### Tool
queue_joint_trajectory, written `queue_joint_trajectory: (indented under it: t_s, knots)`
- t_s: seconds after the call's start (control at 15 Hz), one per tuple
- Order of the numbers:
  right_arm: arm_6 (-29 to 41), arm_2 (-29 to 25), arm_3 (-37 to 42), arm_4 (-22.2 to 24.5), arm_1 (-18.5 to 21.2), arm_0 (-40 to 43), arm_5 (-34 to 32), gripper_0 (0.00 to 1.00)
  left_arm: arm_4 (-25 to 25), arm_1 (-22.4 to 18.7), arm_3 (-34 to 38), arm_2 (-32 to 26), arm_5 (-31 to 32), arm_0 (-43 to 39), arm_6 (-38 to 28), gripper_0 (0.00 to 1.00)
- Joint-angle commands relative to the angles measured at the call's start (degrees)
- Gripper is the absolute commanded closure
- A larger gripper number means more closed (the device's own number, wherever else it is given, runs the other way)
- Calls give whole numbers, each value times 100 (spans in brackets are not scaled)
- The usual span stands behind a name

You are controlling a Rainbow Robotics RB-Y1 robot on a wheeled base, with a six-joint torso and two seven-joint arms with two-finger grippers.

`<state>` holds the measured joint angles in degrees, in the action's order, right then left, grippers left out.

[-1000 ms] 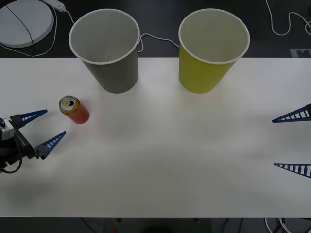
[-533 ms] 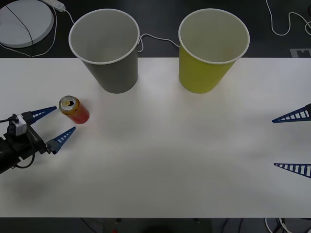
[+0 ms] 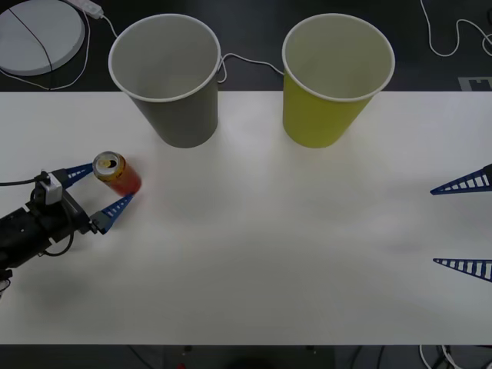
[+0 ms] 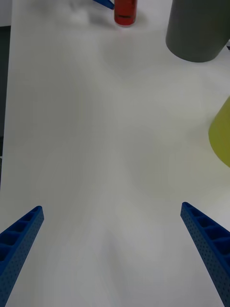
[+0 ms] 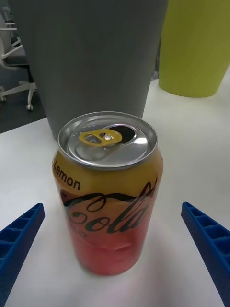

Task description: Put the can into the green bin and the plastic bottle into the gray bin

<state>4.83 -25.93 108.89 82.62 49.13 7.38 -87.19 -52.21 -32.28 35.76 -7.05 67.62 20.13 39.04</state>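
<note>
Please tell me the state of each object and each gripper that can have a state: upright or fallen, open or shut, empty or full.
can: upright on the table, tab opening open, not gripped.
gray bin: upright, empty.
green bin: upright, empty.
left gripper: open, one finger on each side of the can.
right gripper: open, at the table's right edge, holding nothing.
</note>
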Motion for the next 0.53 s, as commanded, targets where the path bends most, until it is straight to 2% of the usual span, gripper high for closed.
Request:
queue_joint_trajectory:
  t_s: [0.07, 0.53]
  knots:
    - [0, 0, 0, -1, 0, 0, 0, 0, -78, 90, 1, 2, -118, 96, -19, 0]
    - [0, 0, 0, -1, 0, 0, 0, 0, -131, 231, 1, 143, -364, 298, -72, 0]
